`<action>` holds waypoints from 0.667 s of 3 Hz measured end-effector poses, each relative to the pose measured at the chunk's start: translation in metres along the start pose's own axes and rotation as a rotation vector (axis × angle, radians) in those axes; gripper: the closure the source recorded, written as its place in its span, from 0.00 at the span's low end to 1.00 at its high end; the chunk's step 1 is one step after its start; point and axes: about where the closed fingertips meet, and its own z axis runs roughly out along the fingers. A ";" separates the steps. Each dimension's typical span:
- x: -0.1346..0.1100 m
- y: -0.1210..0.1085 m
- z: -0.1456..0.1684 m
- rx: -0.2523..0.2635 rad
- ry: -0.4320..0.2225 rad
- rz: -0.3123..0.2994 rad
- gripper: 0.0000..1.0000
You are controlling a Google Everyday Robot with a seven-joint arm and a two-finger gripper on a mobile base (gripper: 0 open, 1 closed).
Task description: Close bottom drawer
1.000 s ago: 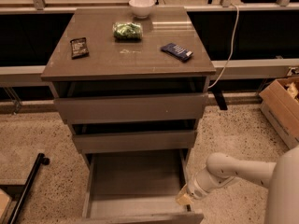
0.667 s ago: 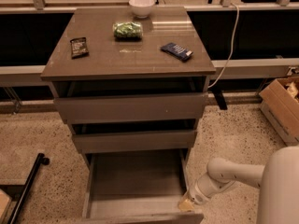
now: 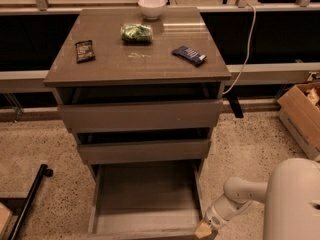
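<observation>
A grey-brown cabinet [image 3: 137, 69] is seen standing on a speckled floor [image 3: 40, 149], with three handleless drawers stacked under its top. The robot's pale arm [image 3: 240, 196] is seen at the lower right, reaching leftward and down. The bottom drawer [image 3: 145, 204] is pulled far out toward the camera, its shallow grey interior exposed and its front cut by the lower edge of the view. The top drawer [image 3: 140, 115] and the middle drawer [image 3: 144, 150] are left slightly ajar above it. A cardboard box [image 3: 300, 116] is placed on the floor at the right. The gripper [image 3: 202, 230] is held low at the bottom drawer's front right corner, just beside or against it; whether it is parted or closed cannot be told. On the cabinet top are laid a white bowl [image 3: 151, 6], a green packet [image 3: 136, 32], a blue packet [image 3: 188, 55] and a dark packet [image 3: 84, 50].
</observation>
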 end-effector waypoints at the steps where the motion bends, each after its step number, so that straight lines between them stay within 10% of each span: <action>1: 0.012 -0.008 0.021 -0.033 0.028 0.043 1.00; 2: 0.022 -0.034 0.060 -0.074 0.031 0.089 1.00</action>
